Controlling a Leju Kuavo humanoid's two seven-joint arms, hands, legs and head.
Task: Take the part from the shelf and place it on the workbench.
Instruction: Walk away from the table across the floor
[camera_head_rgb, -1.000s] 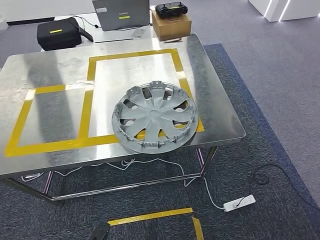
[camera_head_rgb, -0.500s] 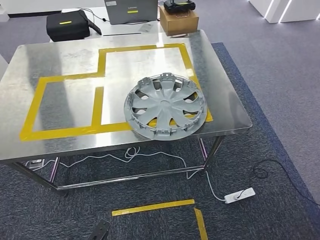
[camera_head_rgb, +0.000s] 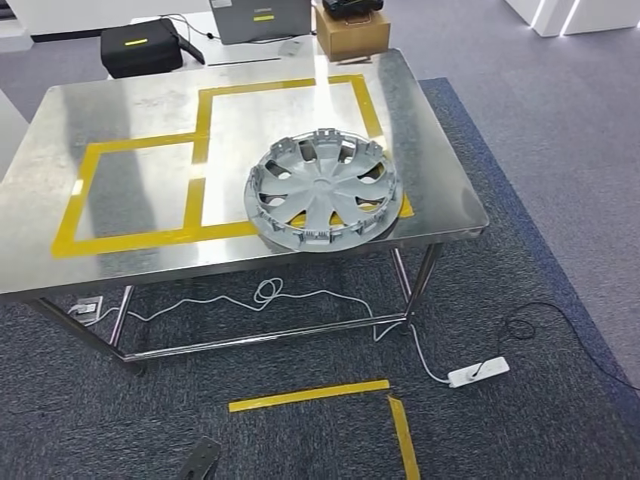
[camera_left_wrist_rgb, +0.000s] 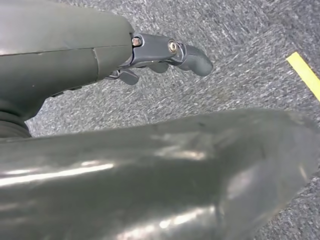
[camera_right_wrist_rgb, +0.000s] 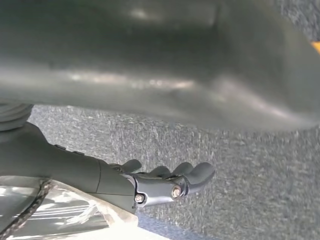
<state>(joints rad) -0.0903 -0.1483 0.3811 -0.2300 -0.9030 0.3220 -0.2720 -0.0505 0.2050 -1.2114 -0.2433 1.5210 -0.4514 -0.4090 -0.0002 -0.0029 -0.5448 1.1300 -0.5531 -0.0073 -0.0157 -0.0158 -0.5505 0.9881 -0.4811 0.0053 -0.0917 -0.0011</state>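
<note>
A grey wheel cover (camera_head_rgb: 322, 190) lies flat on the steel workbench (camera_head_rgb: 113, 240), at the near right corner of the yellow-taped rectangles, partly over the tape. No hand touches it. My left hand (camera_left_wrist_rgb: 158, 52) hangs over the grey carpet with its fingers stretched out and nothing in it. My right hand (camera_right_wrist_rgb: 166, 182) hangs the same way above the carpet, fingers extended and empty.
Beyond the workbench stand a black case (camera_head_rgb: 142, 47), a laptop (camera_head_rgb: 260, 20) and a cardboard box (camera_head_rgb: 352, 30). White cables and a power strip (camera_head_rgb: 478, 371) lie on the carpet under and right of the bench. Yellow floor tape (camera_head_rgb: 309, 395) marks the carpet in front.
The whole view has shifted: the workbench and wheel cover now sit higher and further off in the picture, and more carpet shows in front. The wheel cover stays in place on the bench.
</note>
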